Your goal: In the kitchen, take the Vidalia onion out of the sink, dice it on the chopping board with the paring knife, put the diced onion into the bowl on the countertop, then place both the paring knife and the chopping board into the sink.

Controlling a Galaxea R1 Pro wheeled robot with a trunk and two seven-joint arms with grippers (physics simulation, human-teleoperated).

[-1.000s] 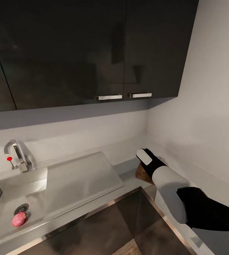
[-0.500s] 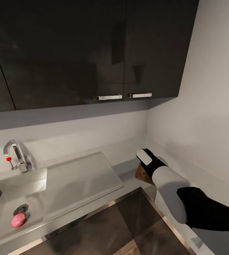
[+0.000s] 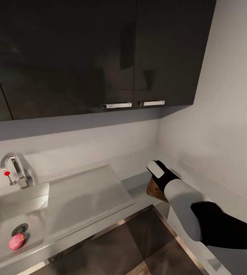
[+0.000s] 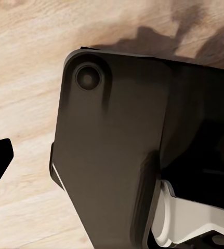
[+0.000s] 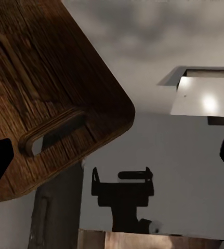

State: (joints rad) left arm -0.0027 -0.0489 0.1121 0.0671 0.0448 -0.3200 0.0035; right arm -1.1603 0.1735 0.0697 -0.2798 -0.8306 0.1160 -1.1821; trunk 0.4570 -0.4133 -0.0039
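Observation:
The pink onion [image 3: 16,241] lies in the steel sink [image 3: 1,214] beside the round drain [image 3: 20,230]. My right arm reaches into the countertop's [image 3: 138,182] far right corner, and its forearm covers the hand in the head view. A corner of the dark wooden chopping board [image 3: 153,190] sticks out beside the wrist, tilted. In the right wrist view the chopping board [image 5: 44,93] with its slot hole [image 5: 52,134] lies just ahead of my open right gripper [image 5: 112,161]. My left gripper [image 4: 112,158] hangs low over wooden floor. The paring knife and bowl are out of view.
An angular tap [image 3: 12,172] with a red dot stands behind the basin, and a flat drainboard [image 3: 85,193] runs right of it. Dark wall cabinets [image 3: 100,53] hang overhead. White walls [image 3: 222,126] close in the corner. My own dark base [image 4: 117,155] sits under the left hand.
The camera has moved slightly closer to the counter, so sink, tap and onion sit further left in the picture. The right arm and the board keep their places.

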